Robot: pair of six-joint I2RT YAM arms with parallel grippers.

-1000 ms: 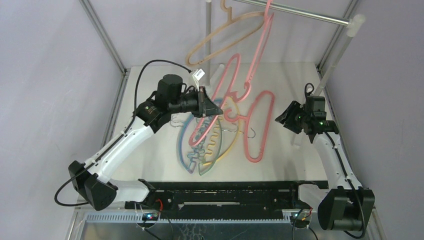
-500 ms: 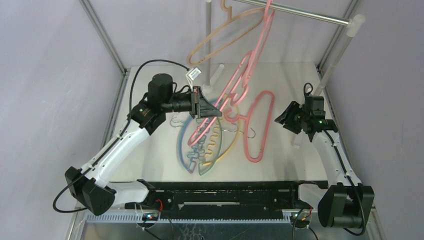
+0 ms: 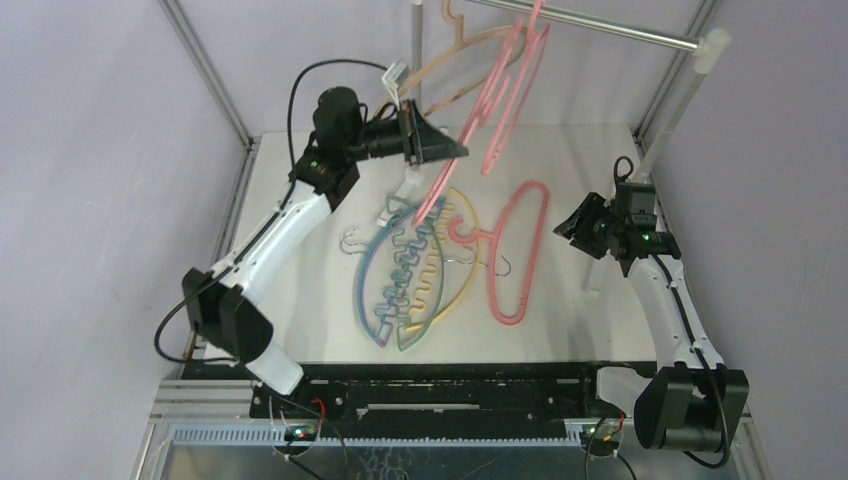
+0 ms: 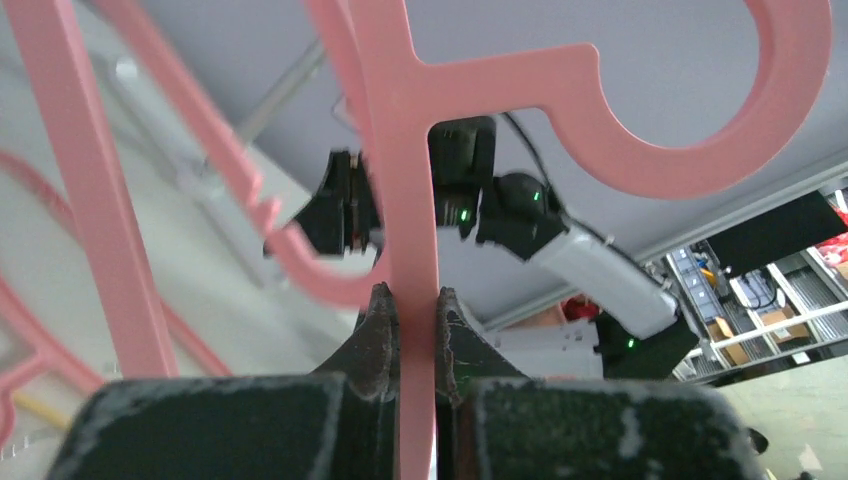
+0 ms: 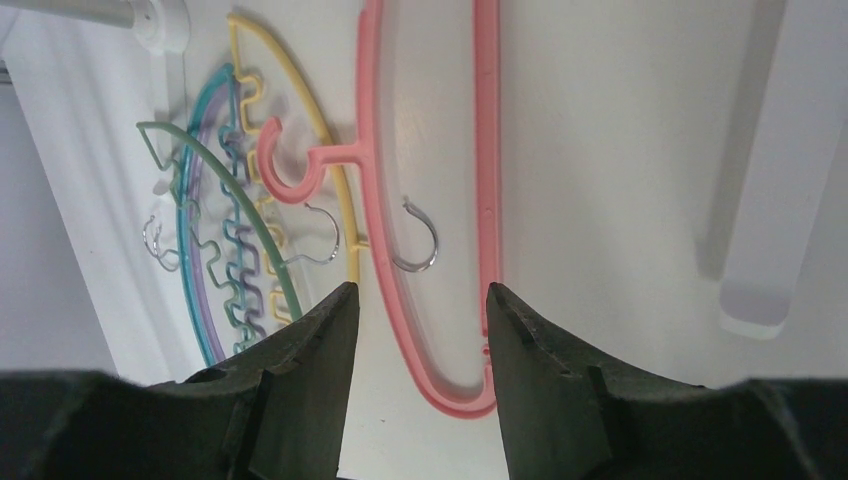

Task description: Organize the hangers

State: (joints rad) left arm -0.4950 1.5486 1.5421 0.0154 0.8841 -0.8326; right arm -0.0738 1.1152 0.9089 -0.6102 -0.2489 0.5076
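Your left pincer (image 4: 410,310) clamps held pink hanger (image 4: 405,200), high beside rail (image 3: 600,25), seemingly unhooked. Beige hanger (image 3: 462,52) and hung pink hanger (image 3: 536,22) on rail. Remaining on table (image 3: 600,170): table pink hanger (image 5: 487,150), wavy hangers (image 3: 405,275). Your right pincer (image 5: 420,292) spread, empty, above them.

walls (image 3: 90,180): pale lilac | table (image 3: 585,160): white | rail (image 3: 620,29): grey metal
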